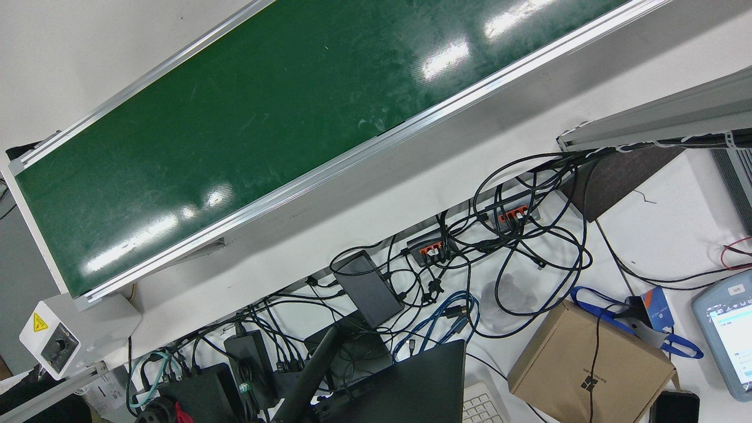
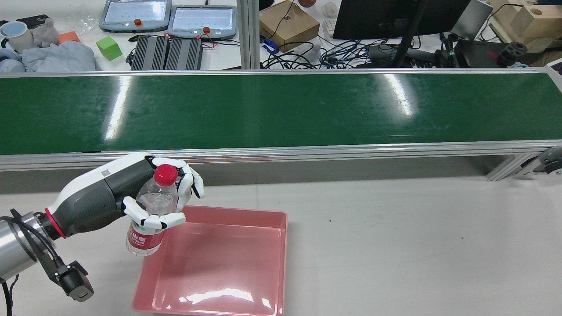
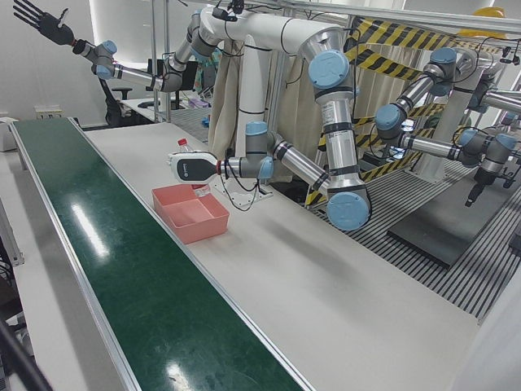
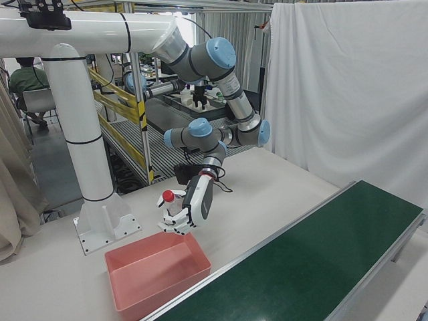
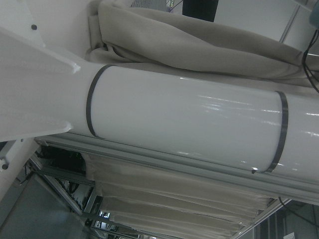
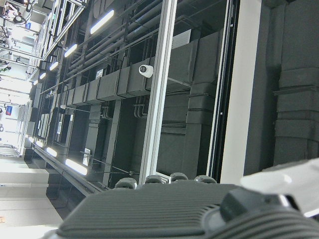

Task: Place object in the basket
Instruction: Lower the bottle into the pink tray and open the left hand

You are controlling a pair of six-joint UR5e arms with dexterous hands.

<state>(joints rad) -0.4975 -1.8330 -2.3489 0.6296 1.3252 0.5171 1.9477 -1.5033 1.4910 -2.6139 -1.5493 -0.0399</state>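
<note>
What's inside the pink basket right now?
Nothing that shows. The pink basket looks empty, with only light shining on its bare floor. The bottle is gripped in the left hand, above the basket's far-left corner. That corner's floor is hidden behind the bottle.

Bottles: 1, a clear bottle (image 2: pixel 151 210) with a red cap, held in the left hand (image 2: pixel 162 197).
Baskets: 1, a pink basket (image 2: pixel 237 213) on the white table.
Conveyor belts: 1, a green conveyor belt (image 2: pixel 281 109) that runs the table's length.
Hands: 2, the white left hand and the black right hand (image 3: pixel 37 20), raised high with fingers spread.
Screen pendants: 2, the first pendant (image 2: pixel 135 13) just beside the second pendant (image 2: pixel 203 19).
Ribbed black units: 2, the first unit (image 2: pixel 149 52) touching the second unit (image 2: pixel 184 53).
Green cubes: 1, a green cube (image 2: pixel 109 48).
Cardboard boxes: 1, a cardboard box (image 2: pixel 289 24).
Monitors: 1, a dark monitor (image 2: pixel 395 17).
</note>
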